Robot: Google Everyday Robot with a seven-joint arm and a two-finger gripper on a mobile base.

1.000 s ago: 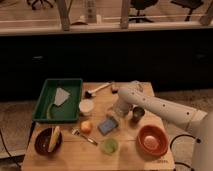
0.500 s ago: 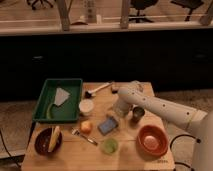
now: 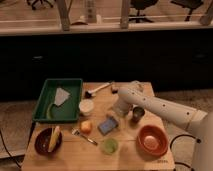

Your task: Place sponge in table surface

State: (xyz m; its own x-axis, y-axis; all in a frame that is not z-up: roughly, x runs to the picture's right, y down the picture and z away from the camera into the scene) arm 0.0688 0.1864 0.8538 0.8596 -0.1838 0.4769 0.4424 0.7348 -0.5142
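Observation:
The blue-grey sponge (image 3: 108, 125) lies near the middle of the light wooden table surface (image 3: 130, 160), between the orange fruit (image 3: 86, 126) and a dark metal cup (image 3: 137, 114). My white arm reaches in from the right. My gripper (image 3: 117, 114) points down at the sponge's upper right corner, right at it or touching it; I cannot tell which.
A green tray (image 3: 44, 100) with a pale grey angular piece (image 3: 61, 96) stands at the left. Also on the table are a white cup (image 3: 86, 106), a brush (image 3: 98, 90), a fork (image 3: 85, 136), a small green cup (image 3: 109, 145), an orange bowl (image 3: 152, 140) and a dark bowl with a banana (image 3: 49, 140).

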